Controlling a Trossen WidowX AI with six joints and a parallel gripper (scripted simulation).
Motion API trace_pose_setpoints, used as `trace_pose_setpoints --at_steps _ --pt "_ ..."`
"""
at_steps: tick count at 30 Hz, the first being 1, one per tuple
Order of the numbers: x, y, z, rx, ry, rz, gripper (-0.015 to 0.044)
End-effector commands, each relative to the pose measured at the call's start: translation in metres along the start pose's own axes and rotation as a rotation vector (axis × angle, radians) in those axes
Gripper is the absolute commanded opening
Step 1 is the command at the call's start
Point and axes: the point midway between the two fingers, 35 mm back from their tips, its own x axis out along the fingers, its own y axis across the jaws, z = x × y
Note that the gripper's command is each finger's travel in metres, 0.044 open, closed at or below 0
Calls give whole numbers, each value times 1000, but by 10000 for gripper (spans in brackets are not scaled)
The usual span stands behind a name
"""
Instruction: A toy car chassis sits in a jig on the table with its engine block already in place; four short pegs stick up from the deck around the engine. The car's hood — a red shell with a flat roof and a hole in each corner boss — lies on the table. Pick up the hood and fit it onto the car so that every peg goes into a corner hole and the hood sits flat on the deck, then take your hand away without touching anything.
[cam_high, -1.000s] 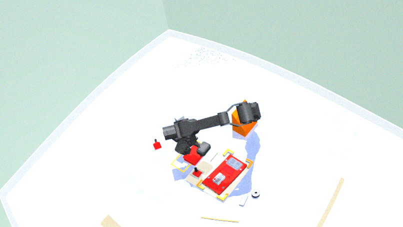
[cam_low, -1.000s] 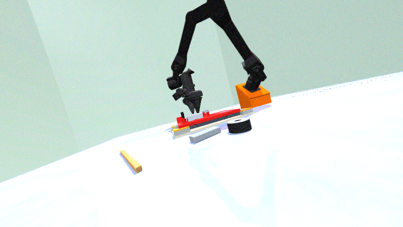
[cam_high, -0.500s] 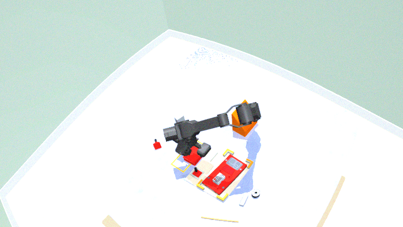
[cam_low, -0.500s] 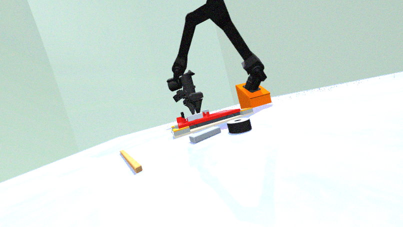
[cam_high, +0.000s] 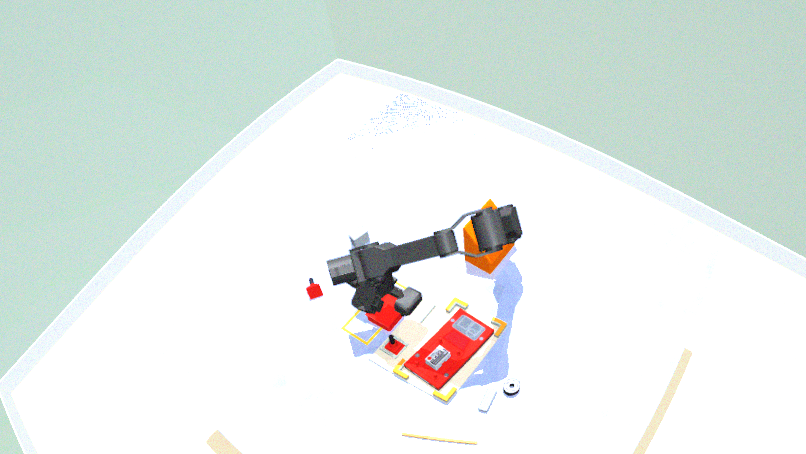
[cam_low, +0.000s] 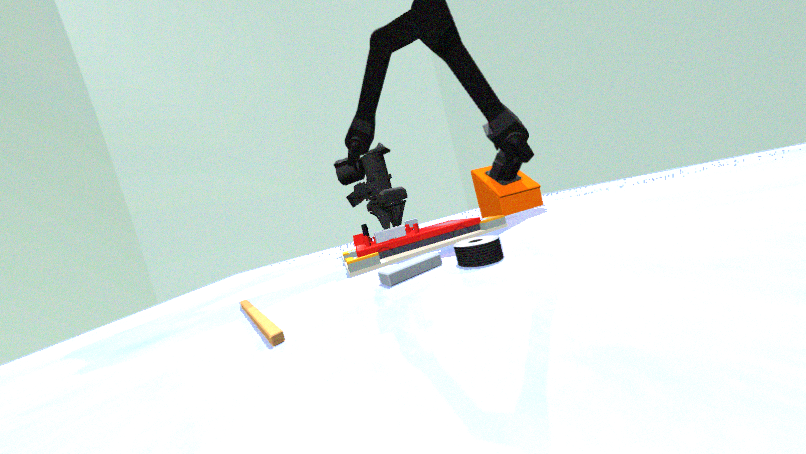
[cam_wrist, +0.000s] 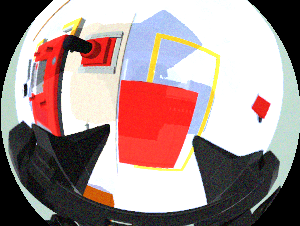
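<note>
The red hood (cam_high: 384, 318) (cam_wrist: 155, 112) lies roof up partly inside a yellow outline (cam_high: 355, 336) (cam_wrist: 217, 75), beside the jig board (cam_high: 414, 329) (cam_wrist: 92, 100). My gripper (cam_high: 386, 304) (cam_low: 391, 226) (cam_wrist: 153, 134) is open and empty. It points down over the hood, with one finger toward each side of it in the wrist view. The exact height of the fingertips is hard to tell. The red chassis (cam_high: 420, 369) (cam_low: 445, 228) (cam_wrist: 47, 120) sits in the jig with the grey engine block (cam_high: 437, 358) (cam_low: 390, 233) on its deck. The exterior view does not show the hood.
A red block with a black knob (cam_high: 393, 347) (cam_wrist: 104, 54) stands on the board near the hood. Another red block (cam_high: 314, 291) (cam_wrist: 261, 106) lies beyond the outline. A black-and-white roll (cam_high: 511, 386) (cam_low: 478, 252), grey bar (cam_high: 487, 401) (cam_low: 410, 270) and wooden stick (cam_high: 439, 438) (cam_low: 262, 323) lie past the jig.
</note>
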Motion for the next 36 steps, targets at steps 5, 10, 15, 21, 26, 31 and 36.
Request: trace_pose_setpoints --at_steps 5,10,15,21,26,31,36 --pt "4 0 1 4 -6 4 440" --pt "6 0 1 4 -6 4 440" --pt "9 0 1 4 -6 4 440" --pt "12 0 1 4 -6 4 440" --pt "12 0 0 1 -1 0 414" --pt "12 0 0 1 -1 0 322" --pt "12 0 0 1 -1 0 288"
